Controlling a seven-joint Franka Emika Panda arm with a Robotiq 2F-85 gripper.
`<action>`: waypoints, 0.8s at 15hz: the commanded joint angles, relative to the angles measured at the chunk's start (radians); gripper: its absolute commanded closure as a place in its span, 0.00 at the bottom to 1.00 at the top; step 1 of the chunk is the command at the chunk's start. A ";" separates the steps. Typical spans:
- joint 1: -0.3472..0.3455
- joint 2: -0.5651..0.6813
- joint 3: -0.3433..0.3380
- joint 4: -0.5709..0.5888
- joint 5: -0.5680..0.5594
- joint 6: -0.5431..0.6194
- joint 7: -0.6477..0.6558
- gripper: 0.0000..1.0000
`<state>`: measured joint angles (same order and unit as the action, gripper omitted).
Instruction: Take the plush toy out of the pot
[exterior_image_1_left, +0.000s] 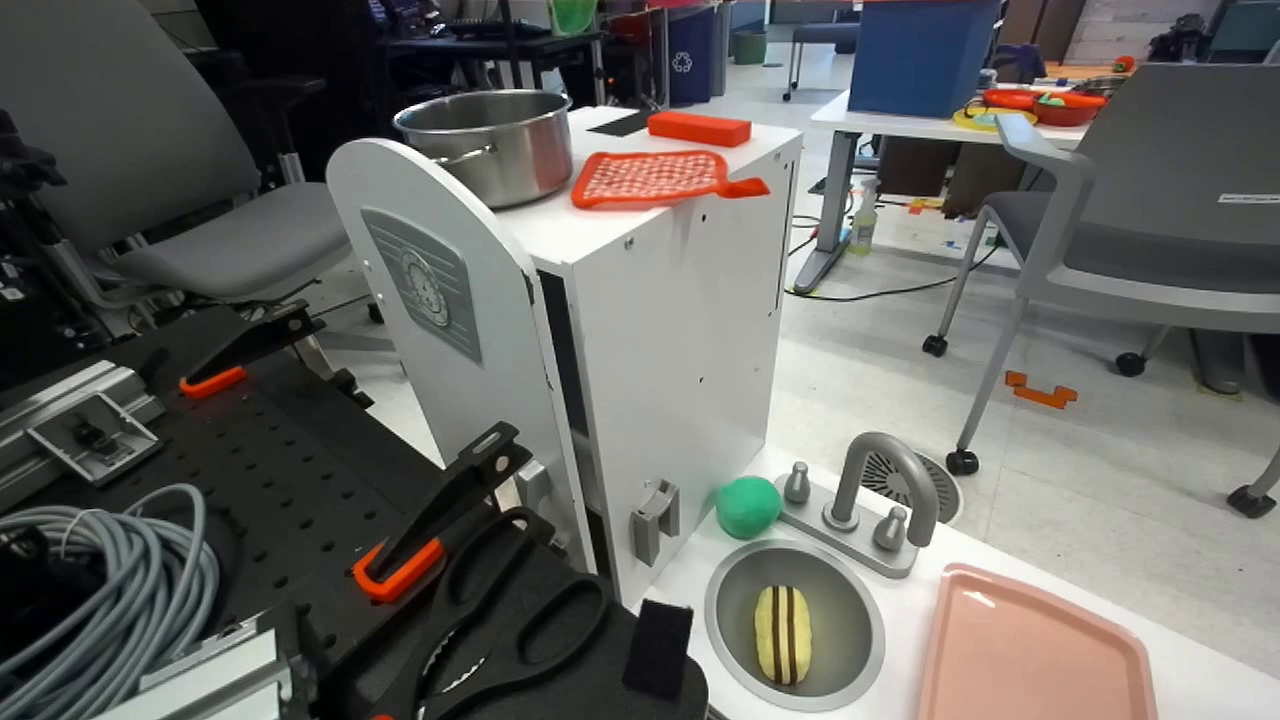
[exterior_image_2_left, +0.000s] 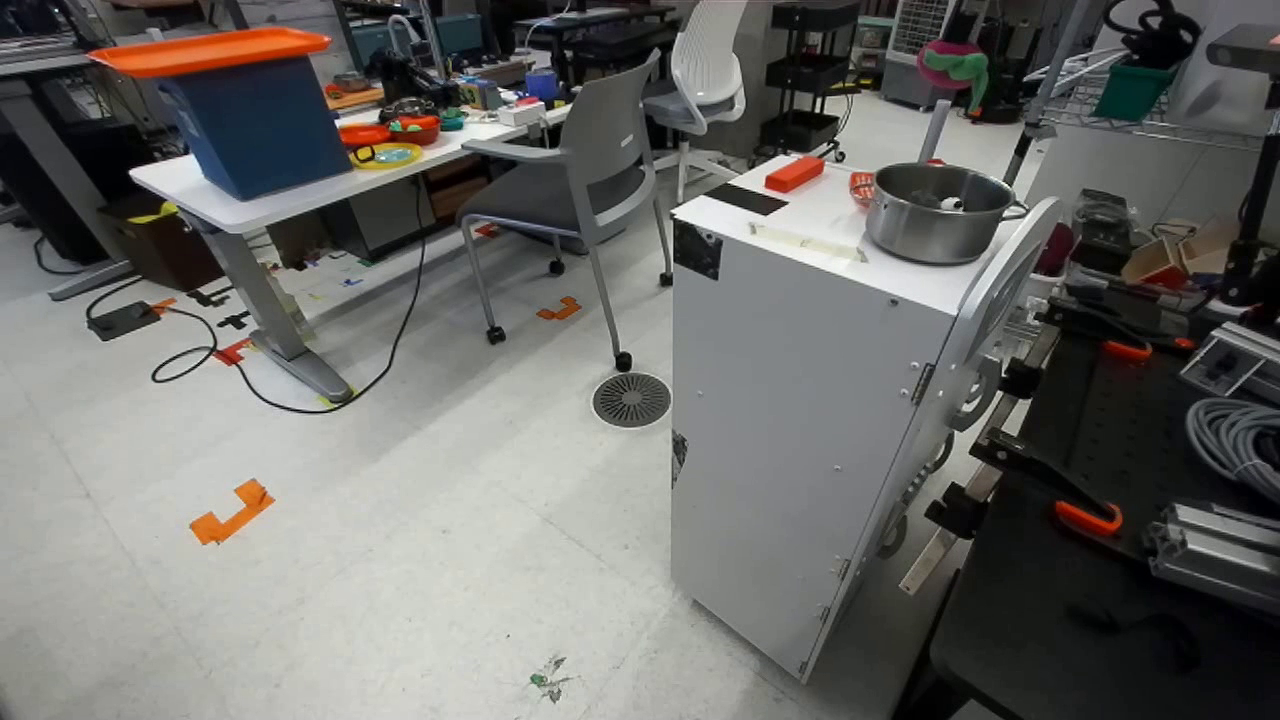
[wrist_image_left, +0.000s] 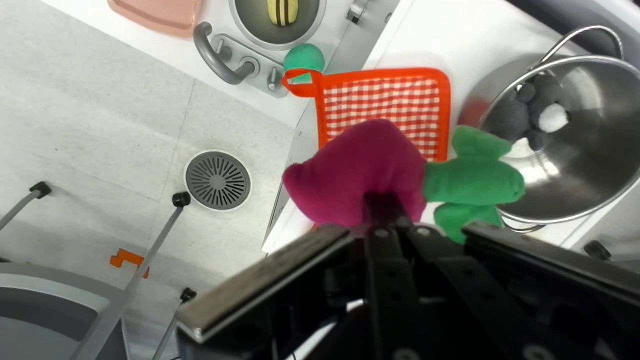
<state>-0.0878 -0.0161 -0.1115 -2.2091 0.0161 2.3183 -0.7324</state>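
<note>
The claw (wrist_image_left: 383, 209) is clamped on the magenta body of the plush toy (wrist_image_left: 357, 170), out of the pot (wrist_image_left: 600, 165) and above the white cabinet. If the pinch is shallow, soft stuffing could slip, perhaps dropping it back beside the grey toy (wrist_image_left: 537, 107).

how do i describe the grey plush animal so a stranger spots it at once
Find the white cabinet in both exterior views, then the metal cooking pot on its top. Inside is a grey plush animal; its white muzzle sets it apart from the magenta-and-green plush in the claw.
</note>
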 joint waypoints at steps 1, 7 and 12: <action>-0.001 0.029 0.007 0.031 -0.029 0.007 -0.002 1.00; -0.003 0.040 0.013 0.035 -0.049 0.008 -0.008 0.60; -0.005 0.036 0.012 0.034 -0.039 0.005 -0.023 0.22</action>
<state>-0.0879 0.0131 -0.1032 -2.1923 -0.0177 2.3186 -0.7392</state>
